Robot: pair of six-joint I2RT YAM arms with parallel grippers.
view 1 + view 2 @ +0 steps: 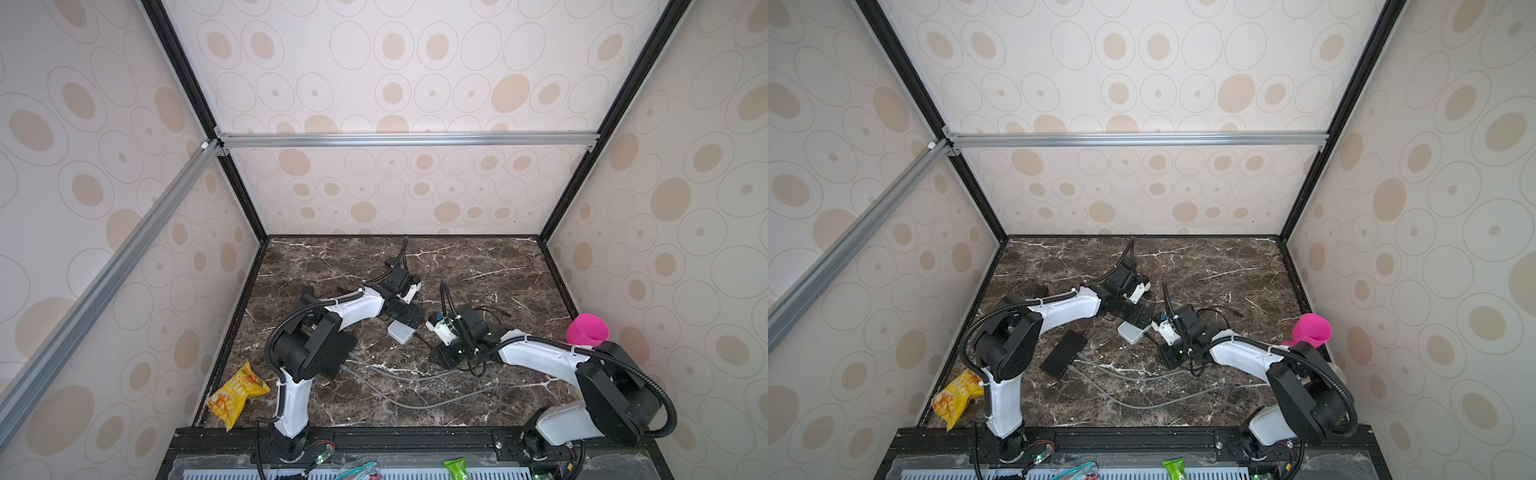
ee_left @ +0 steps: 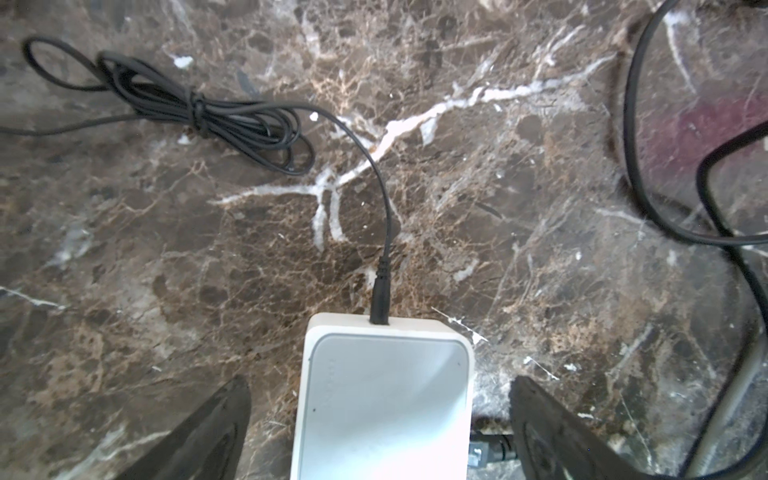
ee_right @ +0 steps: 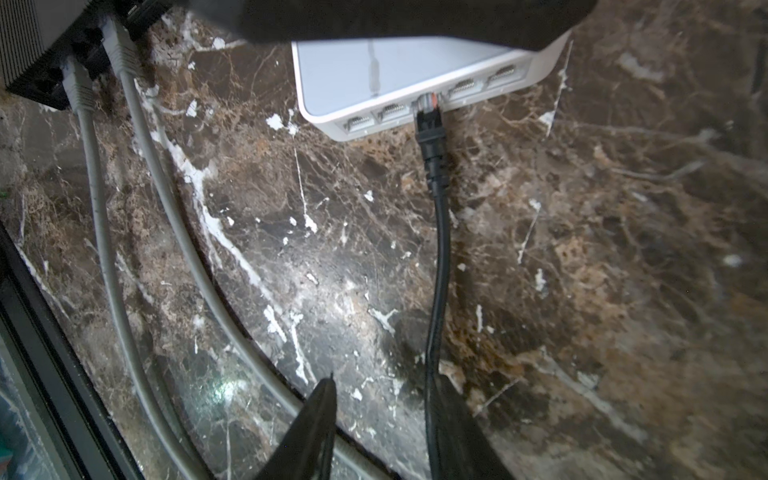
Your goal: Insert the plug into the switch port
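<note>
The white switch (image 2: 382, 399) is laid flat near the middle of the marble desk (image 2: 540, 208), and in both top views it is seen under the tip of the left arm. The left claw (image 2: 380, 386) is spread wide open over it. A dark finger (image 2: 216, 428) is seen on either side of the housing, with bare desk between each finger and the casing, so nothing is gripped. A black power cord (image 2: 380, 297) is plugged into the switch's edge facing away from this claw. Its slack is tied in a bundle (image 2: 208, 116) lying farther off.

Along an adjoining edge a row of ports is shown by the right wrist camera. The plug (image 3: 429, 118) (black boot, clear tip) is seated in the middle port, with two ports to each side of it. Its black cable (image 3: 444, 270) is led back across the desk to the right claw (image 3: 382, 386), whose jaws stand partly apart. The cable is run alongside one finger (image 3: 453, 436), and marble is visible between it and the other finger (image 3: 316, 424), so the cable is not clamped.

Two grey cables (image 3: 106, 257) are plugged into a black box (image 1: 1064, 353) set near the switch, toward the left arm's base. A yellow snack bag (image 1: 235, 395) is seen at the desk's near left corner, and a pink cup (image 1: 587, 330) at its right edge.
</note>
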